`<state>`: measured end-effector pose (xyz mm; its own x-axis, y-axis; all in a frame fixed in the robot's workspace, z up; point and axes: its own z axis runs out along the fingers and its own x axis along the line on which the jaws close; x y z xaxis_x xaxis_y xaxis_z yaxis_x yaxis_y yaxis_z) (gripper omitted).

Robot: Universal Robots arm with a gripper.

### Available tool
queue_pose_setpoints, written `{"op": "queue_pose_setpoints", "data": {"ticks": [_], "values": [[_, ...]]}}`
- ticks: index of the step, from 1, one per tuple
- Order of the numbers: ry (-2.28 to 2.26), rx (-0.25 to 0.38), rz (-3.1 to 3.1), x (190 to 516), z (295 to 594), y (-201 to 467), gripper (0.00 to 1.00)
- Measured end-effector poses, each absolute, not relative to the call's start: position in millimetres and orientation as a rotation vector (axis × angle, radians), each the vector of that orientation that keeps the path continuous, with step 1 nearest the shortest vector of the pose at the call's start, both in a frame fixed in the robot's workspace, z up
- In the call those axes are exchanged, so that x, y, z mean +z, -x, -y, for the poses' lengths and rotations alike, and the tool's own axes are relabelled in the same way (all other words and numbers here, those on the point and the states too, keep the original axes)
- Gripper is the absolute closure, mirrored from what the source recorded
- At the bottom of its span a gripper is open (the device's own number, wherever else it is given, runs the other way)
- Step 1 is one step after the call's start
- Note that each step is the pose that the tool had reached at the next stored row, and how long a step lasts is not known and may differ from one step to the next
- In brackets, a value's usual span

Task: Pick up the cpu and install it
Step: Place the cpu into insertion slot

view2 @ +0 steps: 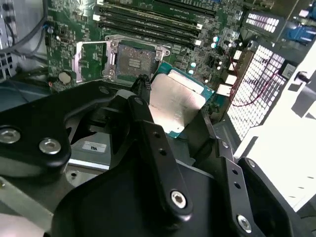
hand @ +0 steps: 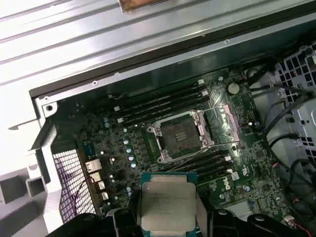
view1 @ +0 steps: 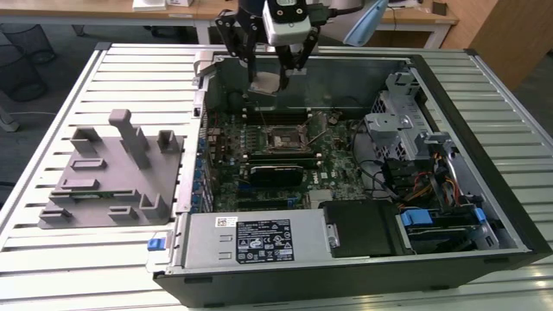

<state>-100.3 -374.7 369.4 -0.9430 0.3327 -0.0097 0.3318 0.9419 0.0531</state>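
At the exterior view's upper centre we are clamping the cpu by its edges in our gripper, leaving its underside free for the socket.

In the second wrist view the gripper's black finger hid one edge of the cpu. Above the cpu, the exterior view's border cut off the arm

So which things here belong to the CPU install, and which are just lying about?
Job in hand:
cpu, held in the gripper
empty socket

Lying about:
grey holder block
power supply
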Motion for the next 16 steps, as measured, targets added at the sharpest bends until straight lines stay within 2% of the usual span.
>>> {"op": "queue_pose_setpoints", "data": {"ticks": [16], "values": [[-0.831, 0.075, -3.004, 368.1, 373.4, 100.3, 0.47]]}}
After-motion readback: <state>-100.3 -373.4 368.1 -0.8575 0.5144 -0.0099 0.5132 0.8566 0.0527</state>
